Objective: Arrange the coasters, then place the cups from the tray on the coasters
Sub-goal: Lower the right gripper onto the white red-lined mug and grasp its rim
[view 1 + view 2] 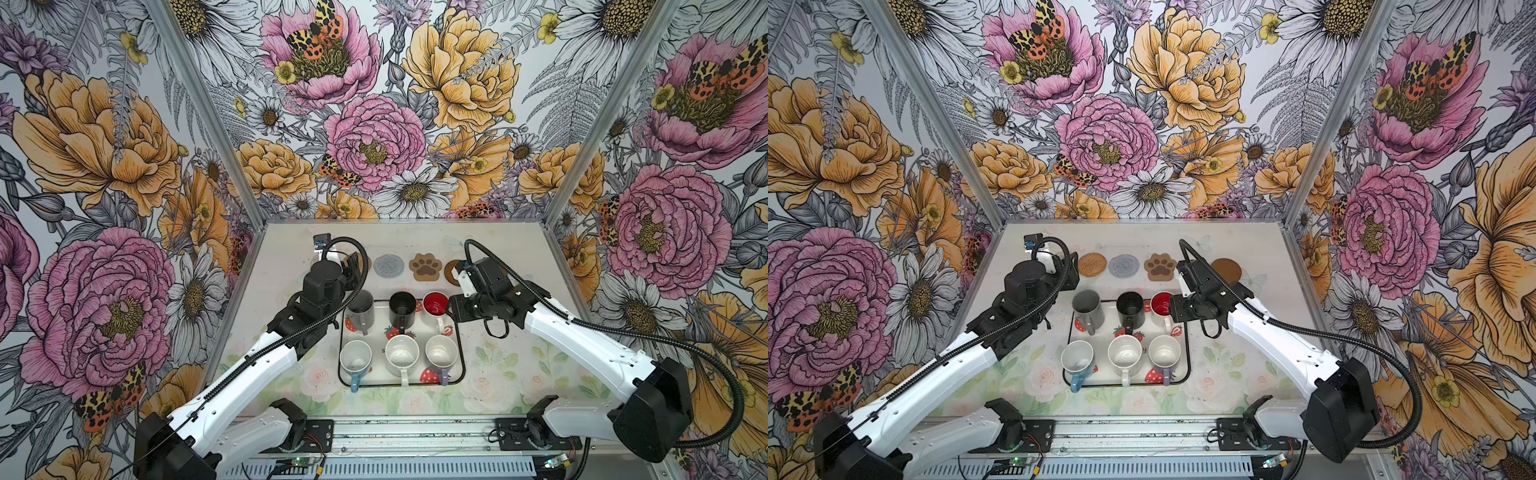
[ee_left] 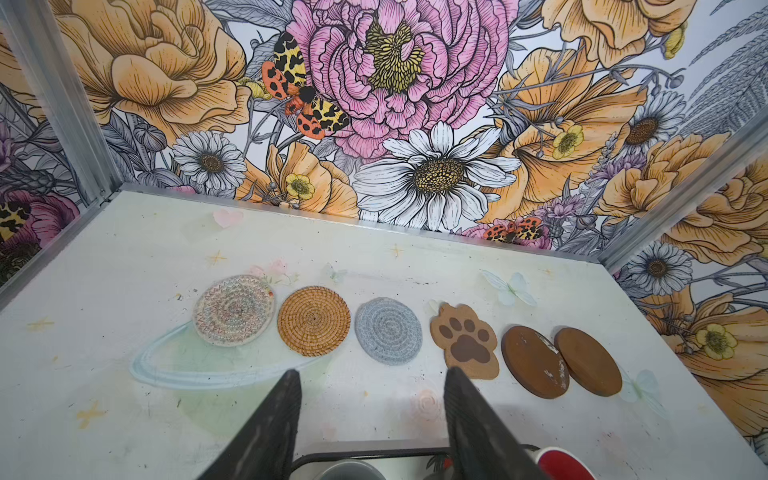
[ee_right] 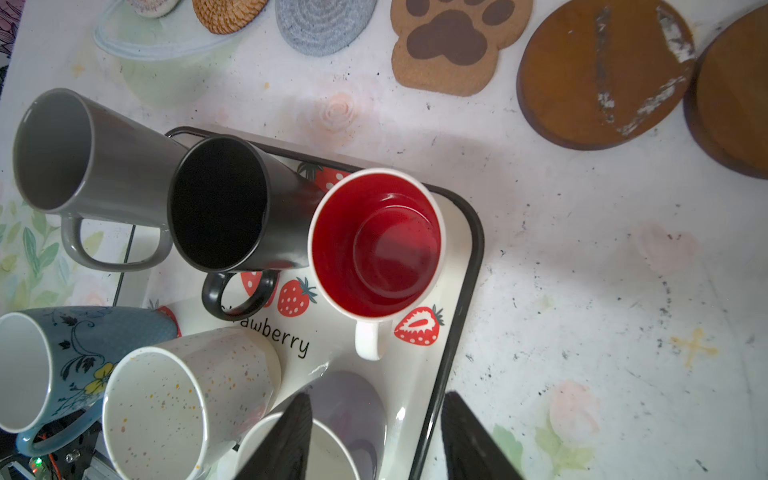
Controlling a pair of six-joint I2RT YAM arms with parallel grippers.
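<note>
We find the patterned coaster (image 2: 234, 309) at the left end of one straight row across the surface (image 2: 83, 291), the whole row lying ahead of the left fingers (image 2: 278, 428). Next come the rattan coaster (image 2: 313, 321) and the grey woven coaster (image 2: 388, 331), which lies almost straight ahead of the gap between those fingers. The paw coaster (image 2: 465, 340) is just past the tip of the finger nearer the discs, its toes toward the back wall. The scuffed brown disc (image 2: 534, 361) and the second brown disc (image 2: 588, 361) close the row with their edges meeting; whether one overlaps the other we cannot tell. The left fingers stand apart with only bare surface between them, touching nothing. The tray (image 3: 473, 257) lies on the near side of that row, below the right fingers (image 3: 286, 444), and carries two rows of three, all upright and parallel to the row. The grey mug (image 3: 62, 153), black mug (image 3: 220, 203) and red-lined mug (image 3: 376, 243) are farther ahead of the tips; the light blue mug (image 3: 33, 374), white mug (image 3: 153, 415) and lilac mug (image 3: 353, 399) are closer in. In both top views every handle points toward the arms' bases. The right fingers are likewise apart and empty; in the right wrist view the lilac mug's rim runs behind one finger and the tray's black rim crosses the gap.
</note>
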